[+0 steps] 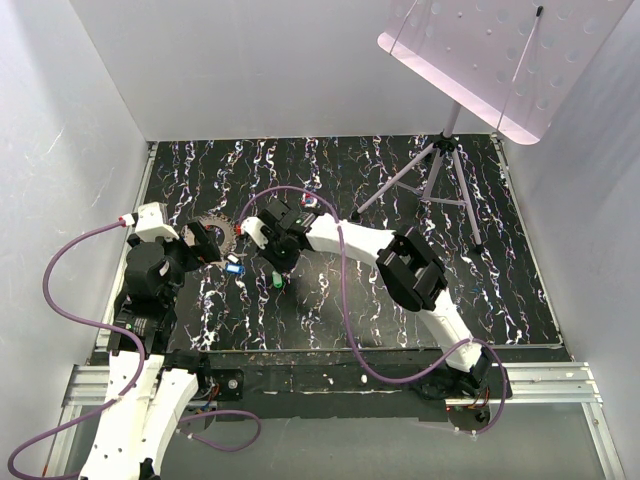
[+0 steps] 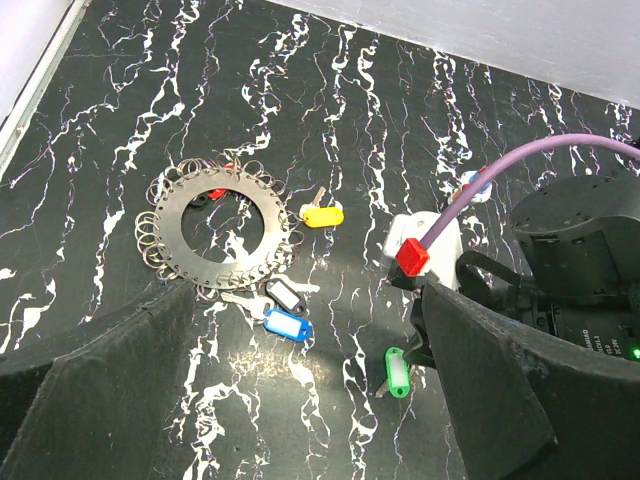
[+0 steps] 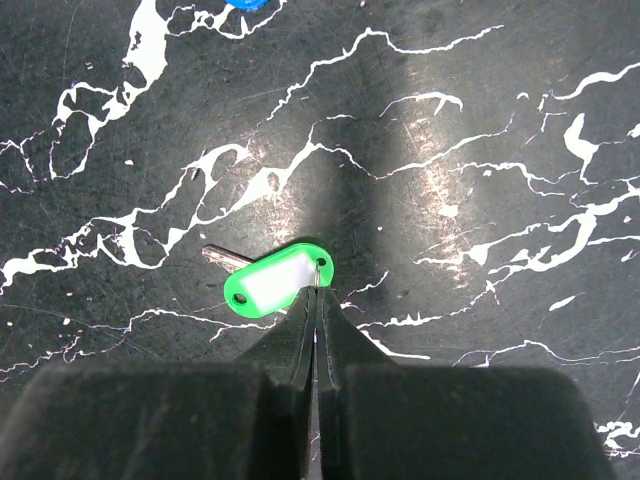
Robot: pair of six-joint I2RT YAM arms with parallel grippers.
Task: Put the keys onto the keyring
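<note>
Top external view: black marbled table (image 1: pixel 330 160) carries all parts.
- Left gripper (image 1: pixel 197 245): jaws spread wide, empty, just beside keyring (image 2: pixel 165 222), which lies flat.
- Right gripper (image 3: pixel 317 295): jaws pressed together, tips at loop end of green key (image 3: pixel 270 283). Key flat on table, apart from keyring. Hold unconfirmed.
- Yellow key (image 2: pixel 322 215), blue key (image 2: pixel 287 325): loose beside rim.
- Step judged: pickup of green key.
- Next move calls for: verified pinch, lift, carry to rim.

The closed tips of my right claw (image 3: pixel 315 292) cover the near end of the green key (image 3: pixel 265 283); I can't tell if it's pinched. Far ahead, something blue (image 3: pixel 245 3) is cropped.
</note>
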